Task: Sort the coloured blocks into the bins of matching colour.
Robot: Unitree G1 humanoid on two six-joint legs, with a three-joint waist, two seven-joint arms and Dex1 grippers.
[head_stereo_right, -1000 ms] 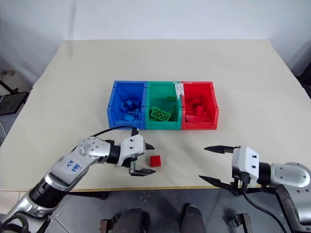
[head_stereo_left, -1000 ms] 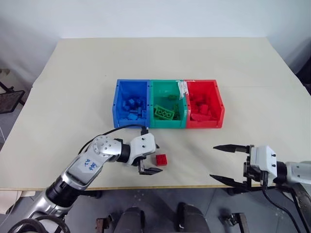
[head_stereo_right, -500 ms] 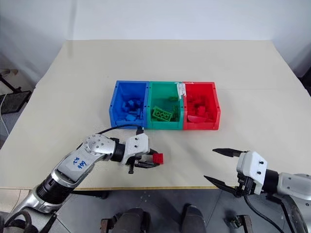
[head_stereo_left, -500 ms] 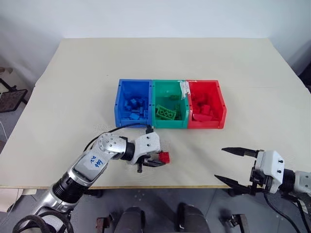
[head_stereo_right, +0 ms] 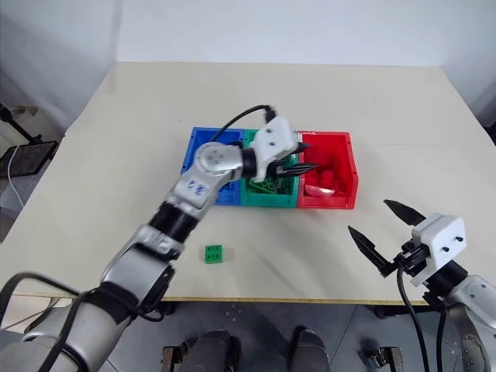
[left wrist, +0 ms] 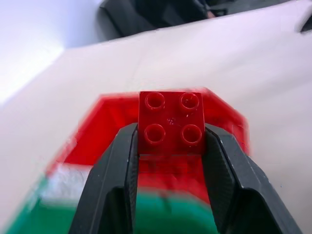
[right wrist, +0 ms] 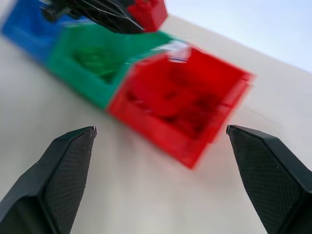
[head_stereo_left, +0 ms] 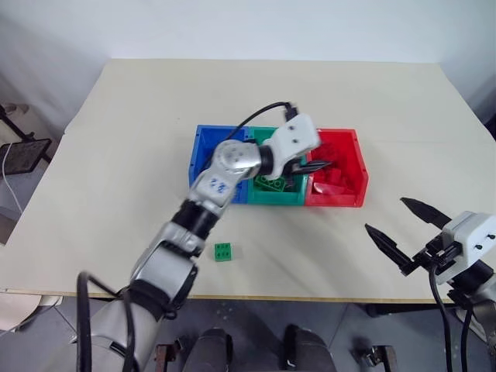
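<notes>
We judge the sorting to be nearly finished. The three bins sit joined in a row on the counter (head_stereo_left: 116, 155): the blue bin (head_stereo_left: 203, 159), the green bin (head_stereo_left: 271, 194) and the red bin (head_stereo_left: 349, 167), and each already holds a pile of bricks of its own colour. Our left hand (head_stereo_left: 314, 165) is closed on a red brick (left wrist: 171, 122), gripping it by two opposite sides with its studs facing the wrist camera. It hangs in the air over the border between the green and red bins, fingertips reaching toward the red one, so this brick is not yet dropped; we reckon it needs to go a little farther over the red bin before letting go. One green brick (head_stereo_left: 223, 251) lies loose on the counter near the front edge, well apart from the bins, and it looks to be the only brick left outside them. Our right hand (head_stereo_left: 411, 236) is empty, its fingers spread wide, hovering off the front right part of the counter and pointing toward the bins. So two bricks remain: the red one in hand and the green one waiting.
</notes>
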